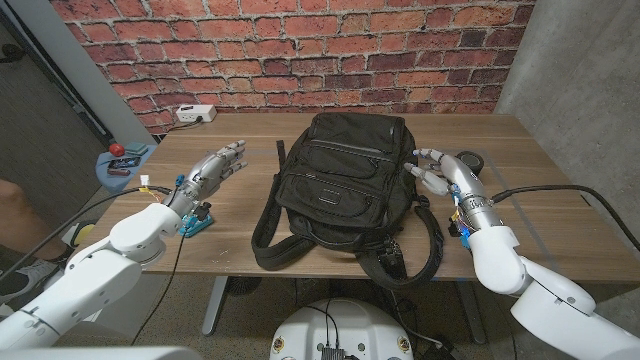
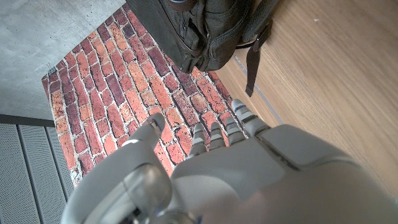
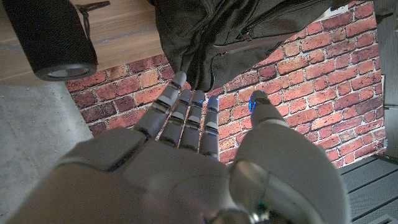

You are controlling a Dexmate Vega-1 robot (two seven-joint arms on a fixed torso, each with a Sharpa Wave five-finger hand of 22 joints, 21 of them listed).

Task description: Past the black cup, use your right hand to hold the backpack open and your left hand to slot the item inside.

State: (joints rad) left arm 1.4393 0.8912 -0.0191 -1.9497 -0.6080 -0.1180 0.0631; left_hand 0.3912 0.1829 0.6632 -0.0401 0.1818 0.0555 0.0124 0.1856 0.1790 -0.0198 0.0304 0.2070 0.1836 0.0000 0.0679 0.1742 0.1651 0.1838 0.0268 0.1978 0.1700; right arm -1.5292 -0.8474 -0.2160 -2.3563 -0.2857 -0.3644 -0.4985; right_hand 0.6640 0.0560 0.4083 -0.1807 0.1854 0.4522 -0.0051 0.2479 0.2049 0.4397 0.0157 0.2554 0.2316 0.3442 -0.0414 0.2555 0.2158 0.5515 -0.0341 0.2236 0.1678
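Backpack [image 1: 343, 180] sits mid-table [image 1: 540, 225], black, lying on its back, zippers look closed as far as head view shows; long axis runs from the near edge toward the brick wall [image 1: 300, 50], top handle end toward the near edge, straps [image 1: 400, 262] trailing at the near end.

Left hand [image 1: 212, 168] is left of the backpack, apart from it, fingers spread and extended toward the wall, holding nothing; right hand [image 1: 440, 172] is just beside the backpack's right side, fingers apart, tips at or very near the fabric; contact cannot be confirmed.

Cup [image 1: 468, 162] is right of the backpack, just behind the right hand; head view shows only its top; right wrist view shows it as a black cylinder [image 3: 50, 37] standing on the table next to the backpack [image 3: 236, 31].

Left wrist view shows the backpack's corner and a loose strap [image 2: 252, 59] on the wood, fingers [image 2: 239, 121] straight and slightly apart; right wrist view shows fingers [image 3: 186, 112] close together, thumb apart.

Left of the backpack: small blue item [image 1: 198, 220] by the left wrist; power strip [image 1: 195, 114] at the far edge; blue tray [image 1: 125, 160] off the table's left edge; person's knee [image 1: 15, 215] further left.
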